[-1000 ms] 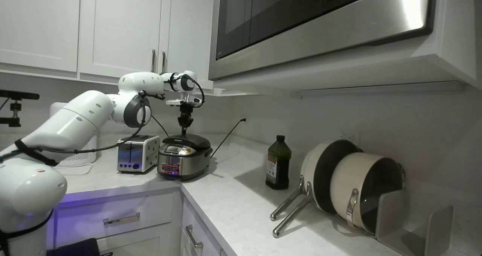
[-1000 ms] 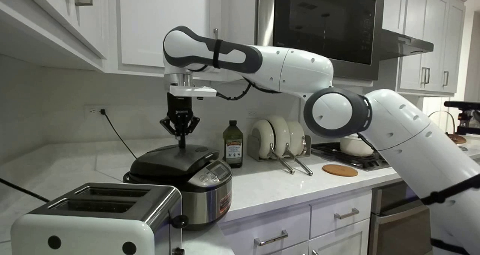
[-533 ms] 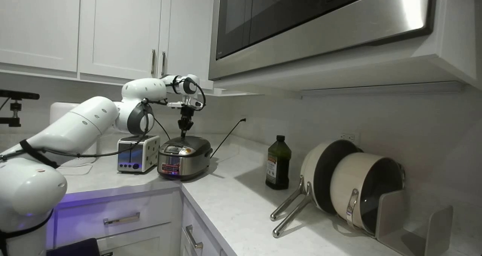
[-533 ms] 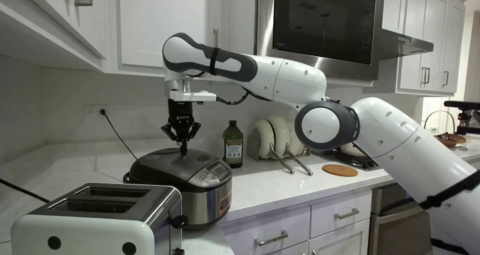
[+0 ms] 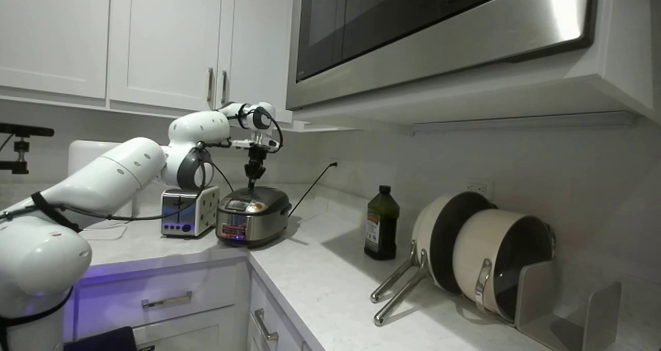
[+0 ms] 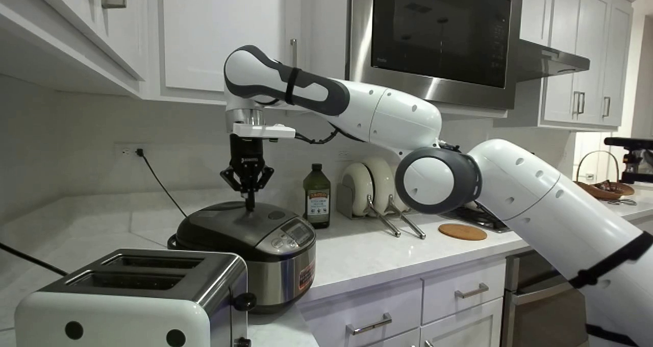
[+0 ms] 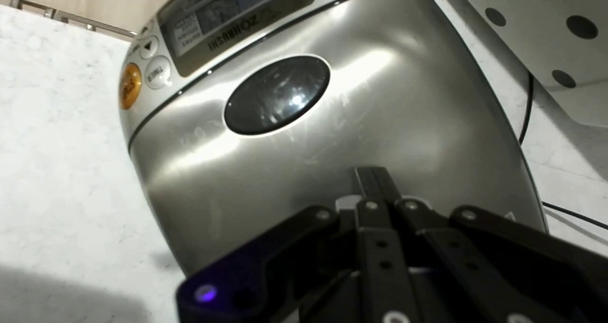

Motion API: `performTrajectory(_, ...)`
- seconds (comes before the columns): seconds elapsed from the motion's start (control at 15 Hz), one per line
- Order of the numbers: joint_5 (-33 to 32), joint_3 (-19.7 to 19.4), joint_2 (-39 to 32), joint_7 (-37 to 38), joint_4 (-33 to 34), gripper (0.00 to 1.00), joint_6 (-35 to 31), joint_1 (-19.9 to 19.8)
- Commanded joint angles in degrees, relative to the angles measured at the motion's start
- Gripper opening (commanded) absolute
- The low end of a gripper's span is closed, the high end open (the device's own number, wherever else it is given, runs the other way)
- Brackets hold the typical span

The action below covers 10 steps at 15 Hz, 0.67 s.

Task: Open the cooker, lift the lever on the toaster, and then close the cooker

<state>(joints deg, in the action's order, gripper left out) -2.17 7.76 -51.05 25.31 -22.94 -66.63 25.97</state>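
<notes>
Two-fingered gripper: in an exterior view I have it pointing straight down, left of centre, its tips at the top of the cooker.
Cooker's front: control panel and red label face the lower left; from there the long axis runs back toward the right.
Toaster: just left of the cooker, its narrow end with the row of buttons turned to this camera.
Pans: lower right, dark insides turned this way.
Cooker lid: in an exterior view the lid lies closed, left of centre, and my fingertips appear to touch it.
Cooker's long axis: left to lower right in this frame, control panel at the lower-right end.
Toaster slots: two, running crosswise at lower left, plain to me only here; the black lever sticks out at the right-hand end.
Brown round mat: right of centre, in this frame only.
ZOJIRUSHI lettering: in the wrist view alone I can read it, upside down, on the panel at upper left.
Lid from above: it fills the middle, front end to the upper left, long axis slanting down to the lower right.
Gripper fingers: drawn together side by side, just below and right of centre; I see nothing held.
Toaster's spotted side: upper right.
</notes>
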Motion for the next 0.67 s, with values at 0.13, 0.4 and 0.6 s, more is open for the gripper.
performTrajectory(0.13,1.3,0.6,-0.9,2.0,-3.5,0.0,0.4,-0.7)
performTrajectory(0.4,2.1,0.7,-1.6,1.9,-3.5,0.0,0.5,-1.2)
performTrajectory(0.6,2.8,1.2,-1.5,1.5,-3.5,0.0,0.5,-1.4)
